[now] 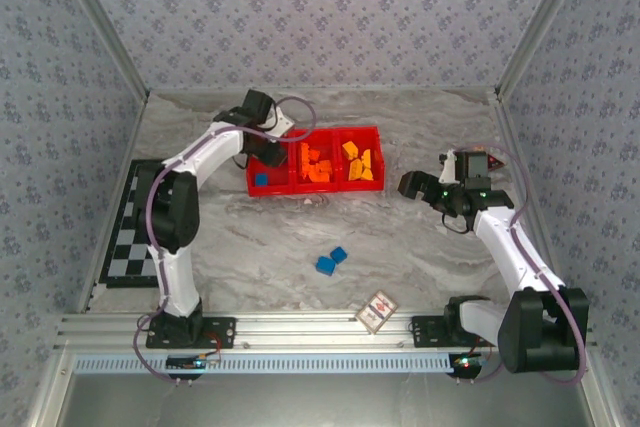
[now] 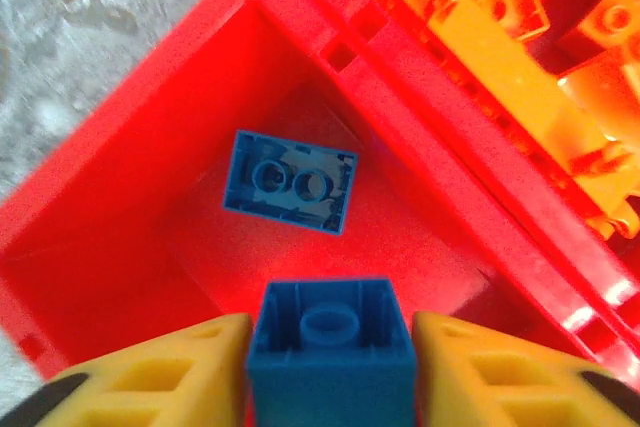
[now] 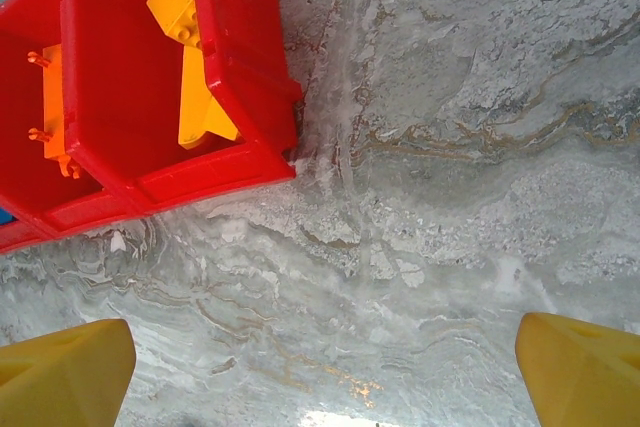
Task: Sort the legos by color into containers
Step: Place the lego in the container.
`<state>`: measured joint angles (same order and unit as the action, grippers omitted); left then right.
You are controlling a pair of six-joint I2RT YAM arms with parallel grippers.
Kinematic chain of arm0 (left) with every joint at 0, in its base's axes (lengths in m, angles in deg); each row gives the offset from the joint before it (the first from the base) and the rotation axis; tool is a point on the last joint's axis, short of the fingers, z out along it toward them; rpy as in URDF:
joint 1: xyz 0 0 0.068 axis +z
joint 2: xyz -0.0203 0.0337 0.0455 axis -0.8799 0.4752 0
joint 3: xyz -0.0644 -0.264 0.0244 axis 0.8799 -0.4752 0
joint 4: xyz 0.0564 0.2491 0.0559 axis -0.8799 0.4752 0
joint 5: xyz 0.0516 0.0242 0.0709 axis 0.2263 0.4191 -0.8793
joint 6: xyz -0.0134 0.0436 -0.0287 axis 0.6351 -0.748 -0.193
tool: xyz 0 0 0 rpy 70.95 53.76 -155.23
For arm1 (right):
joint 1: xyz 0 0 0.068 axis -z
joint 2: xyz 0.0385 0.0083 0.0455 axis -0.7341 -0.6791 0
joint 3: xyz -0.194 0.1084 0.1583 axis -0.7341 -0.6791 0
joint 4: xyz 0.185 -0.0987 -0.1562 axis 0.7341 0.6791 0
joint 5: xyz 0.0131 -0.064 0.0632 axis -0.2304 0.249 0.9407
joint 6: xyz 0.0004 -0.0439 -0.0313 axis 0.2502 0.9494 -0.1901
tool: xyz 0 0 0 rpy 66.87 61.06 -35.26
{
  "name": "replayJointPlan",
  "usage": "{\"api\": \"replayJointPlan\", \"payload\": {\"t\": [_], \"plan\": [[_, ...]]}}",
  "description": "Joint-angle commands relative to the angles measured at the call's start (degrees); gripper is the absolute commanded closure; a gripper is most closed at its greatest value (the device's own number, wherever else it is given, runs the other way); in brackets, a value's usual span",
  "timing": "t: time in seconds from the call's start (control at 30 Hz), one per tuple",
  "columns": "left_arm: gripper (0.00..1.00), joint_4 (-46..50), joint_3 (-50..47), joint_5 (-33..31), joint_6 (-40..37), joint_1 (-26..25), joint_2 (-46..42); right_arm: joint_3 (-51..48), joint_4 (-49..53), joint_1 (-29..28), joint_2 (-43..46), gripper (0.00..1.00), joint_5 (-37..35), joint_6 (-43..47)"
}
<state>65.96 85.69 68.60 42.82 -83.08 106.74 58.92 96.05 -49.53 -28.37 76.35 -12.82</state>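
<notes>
The red tray has three compartments. My left gripper hangs over the left compartment, letting go of a small blue lego seen from its hollow underside. Another blue lego lies on that compartment's floor, visible from above too as a blue lego. Orange-red legos fill the middle compartment and yellow-orange legos the right one. Two blue legos lie loose on the table. My right gripper stands open over bare table, right of the tray, with yellow fingers wide apart.
A patterned red-and-white card lies near the front rail. A black-and-white checkerboard covers the table's left edge. The marbled table spreads between the tray and the arm bases.
</notes>
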Motion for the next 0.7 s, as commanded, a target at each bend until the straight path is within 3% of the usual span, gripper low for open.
{"api": "replayJointPlan", "payload": {"t": [0.0,0.07,0.1,0.13,0.17,0.2,0.53,0.67], "plan": [[0.47,0.68,0.36,1.01,0.47,1.21,-0.09,0.00,1.11,0.44,1.23,0.00,0.04,0.14],[0.40,-0.56,-0.90,0.77,0.82,1.41,-1.20,0.13,1.26,0.44,1.31,0.00,0.06,0.24],[0.30,-1.12,-1.53,0.39,0.84,1.50,-2.08,0.15,1.33,0.44,1.32,0.00,0.01,0.28],[0.27,-1.54,-2.30,0.14,0.79,1.50,-3.22,0.19,1.38,0.46,1.23,0.00,-0.03,0.28],[0.05,-2.10,-3.10,0.07,0.60,1.57,-4.32,0.20,1.37,0.39,1.23,0.01,-0.03,0.28],[0.00,-3.39,-4.41,-0.63,0.72,1.53,-6.05,0.19,1.29,0.41,1.14,0.00,-0.12,0.28],[0.00,-23.58,-26.73,-7.06,10.21,1.71,-34.46,0.37,1.03,0.22,0.31,0.00,-0.38,0.24],[0.00,-22.75,-30.61,-6.31,12.20,2.86,-41.30,0.54,0.77,-0.58,0.00,0.00,-0.81,0.37]]}}
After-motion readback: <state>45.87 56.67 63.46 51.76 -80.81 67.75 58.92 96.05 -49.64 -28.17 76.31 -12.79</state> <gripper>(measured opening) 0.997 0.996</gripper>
